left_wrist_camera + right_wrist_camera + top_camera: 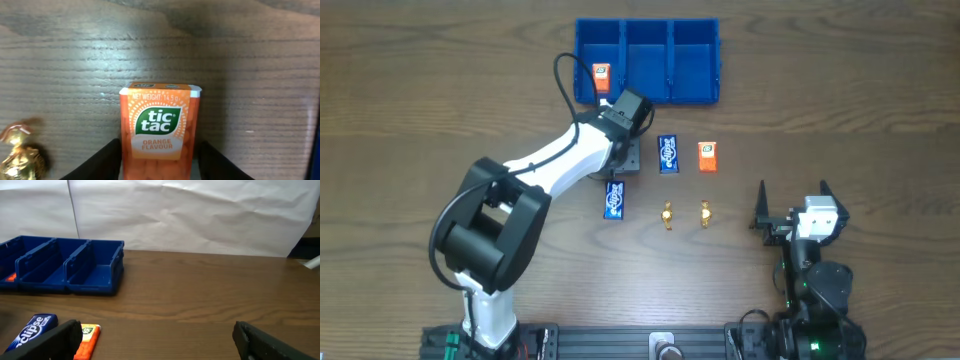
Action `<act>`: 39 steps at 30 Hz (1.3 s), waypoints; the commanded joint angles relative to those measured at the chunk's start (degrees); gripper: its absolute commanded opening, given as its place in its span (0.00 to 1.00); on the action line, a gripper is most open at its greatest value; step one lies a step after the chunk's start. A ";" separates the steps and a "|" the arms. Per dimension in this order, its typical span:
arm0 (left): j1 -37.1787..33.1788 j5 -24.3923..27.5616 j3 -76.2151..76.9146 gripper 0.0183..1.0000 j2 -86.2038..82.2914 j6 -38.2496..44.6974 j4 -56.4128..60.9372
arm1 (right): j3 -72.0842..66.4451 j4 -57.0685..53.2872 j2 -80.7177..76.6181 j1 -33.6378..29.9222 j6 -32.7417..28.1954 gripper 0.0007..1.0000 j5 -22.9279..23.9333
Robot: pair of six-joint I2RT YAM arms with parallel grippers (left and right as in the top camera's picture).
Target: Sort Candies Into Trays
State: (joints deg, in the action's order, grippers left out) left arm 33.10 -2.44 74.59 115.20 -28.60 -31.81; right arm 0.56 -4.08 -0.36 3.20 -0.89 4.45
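Presently, item: orange mint box on the table near the blue tray, left gripper clamped on its long sides; best, I'd judge, lifted straight, carried over the tray's left compartment beside its twin, released low.

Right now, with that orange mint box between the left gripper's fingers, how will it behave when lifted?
The orange mint box looks like hard, flat-sided plastic, so it probably won't squash in the left gripper. Its glossy faces may slip if squeezed lightly. It is tall and narrow, so it could tip if it is set down on end.
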 commanded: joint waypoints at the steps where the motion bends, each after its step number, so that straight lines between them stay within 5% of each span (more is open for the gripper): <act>1: -0.17 0.55 0.07 0.41 1.60 -0.17 0.17 | -0.11 -0.31 0.17 0.11 -0.70 1.00 -0.09; 19: -4.02 -6.19 11.78 0.29 -10.32 1.95 -4.11 | -0.11 -0.31 0.17 0.11 -0.70 1.00 -0.09; 39: -12.85 -0.04 49.70 0.30 14.49 8.35 -20.81 | -0.11 -0.31 0.17 0.11 -0.70 1.00 -0.09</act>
State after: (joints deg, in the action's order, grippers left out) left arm 20.40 -4.67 121.71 127.13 -21.65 -52.34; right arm 0.56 -4.08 -0.36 3.20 -0.89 4.45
